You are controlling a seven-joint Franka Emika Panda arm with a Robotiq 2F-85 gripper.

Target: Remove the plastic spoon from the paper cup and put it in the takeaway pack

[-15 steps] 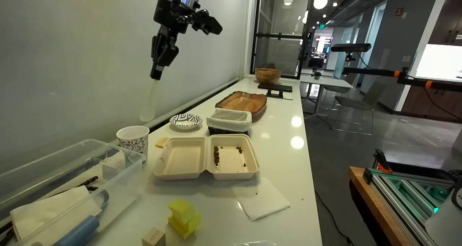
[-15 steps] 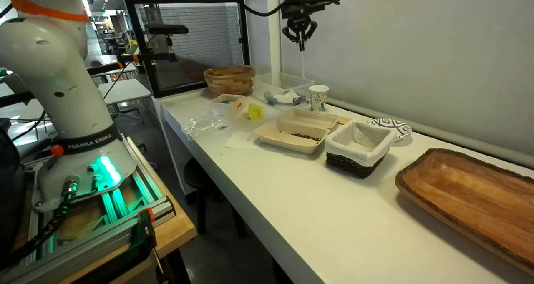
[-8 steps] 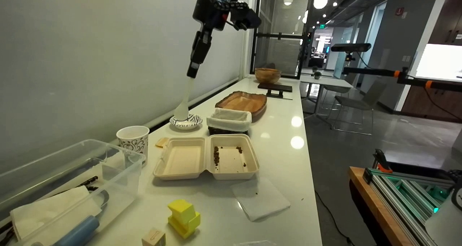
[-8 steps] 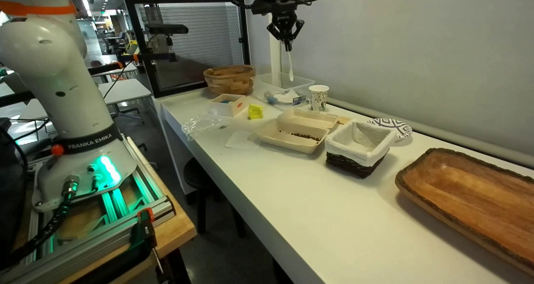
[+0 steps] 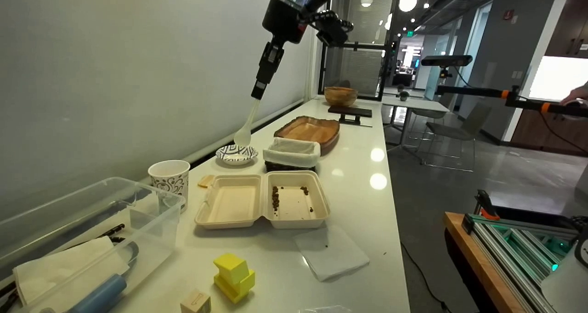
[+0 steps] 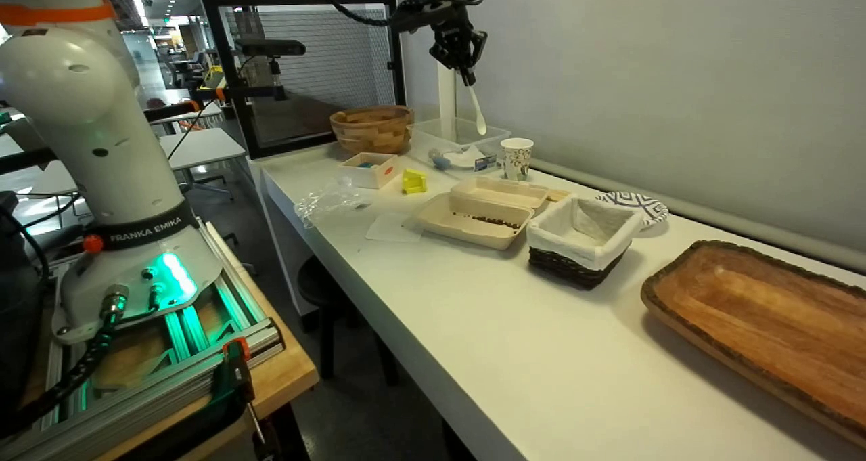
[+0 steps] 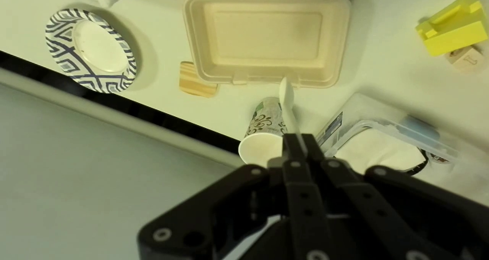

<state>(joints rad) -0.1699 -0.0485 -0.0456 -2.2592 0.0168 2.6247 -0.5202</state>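
Spoon point(image 7: 289, 109) below hand point(image 6: 469, 80), between fingertips point(image 7: 292, 148)

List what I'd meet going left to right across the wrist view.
Bowl → tan piece → cup → yellow block. Left out for overlapping spans: pack, spoon, bin, among others.

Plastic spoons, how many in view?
1: the plastic spoon, held by its handle between the fingers, in the air, outside the paper cup. More could be hidden in the clear bin.

Spoon point(image 5: 246, 128) aloft — aslant in fingers point(image 5: 258, 90)
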